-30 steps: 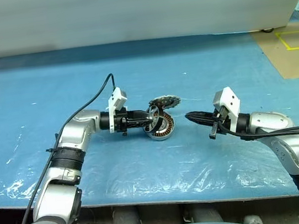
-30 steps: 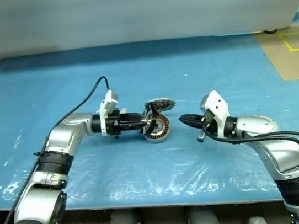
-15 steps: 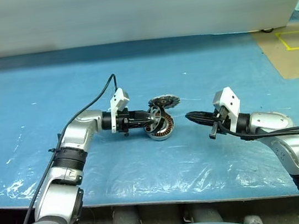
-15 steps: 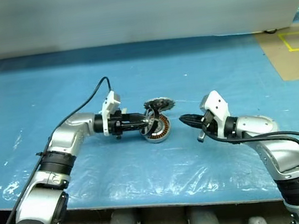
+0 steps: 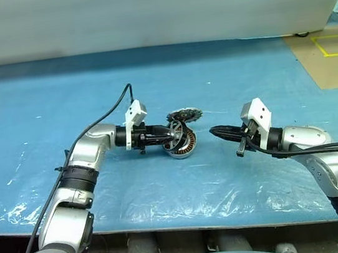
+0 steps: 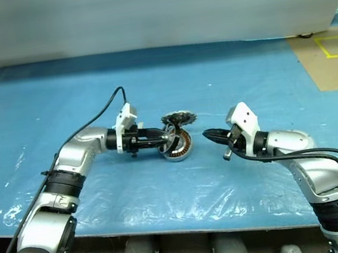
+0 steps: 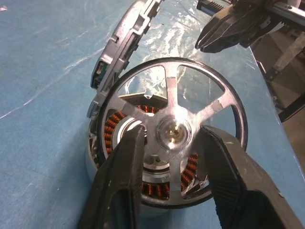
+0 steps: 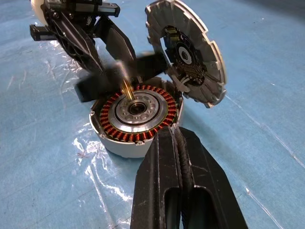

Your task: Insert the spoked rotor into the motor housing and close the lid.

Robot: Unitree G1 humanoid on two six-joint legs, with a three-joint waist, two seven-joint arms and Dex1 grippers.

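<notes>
The motor housing sits on the blue plastic-covered bench, roughly midway between the 2 arms, its ring of copper windings facing up around a silver centre. A round lid is attached at the housing's far edge and stands swung up, tilted, with its toothed rim and inner dark hub turned toward the right arm.

The left gripper reaches in from the robot's left, pointing right and slightly down at the housing. In the left wrist view the spoked rotor stands on edge in front of the windings, between the 2 black fingers, which straddle its central hub. The fingers stand apart, each just beside the hub; whether they actually press on the rotor cannot be told. The rotor is tilted over the housing's open top rather than lying flat inside it, and the copper coils show through its gaps.

The right gripper hovers to the right of the housing, near it but not touching, aimed toward it. Its fingers are pressed together and hold nothing.

A black cable runs along the left arm across the bench. A brown floor patch with yellow tape lies off the bench's far right corner.
</notes>
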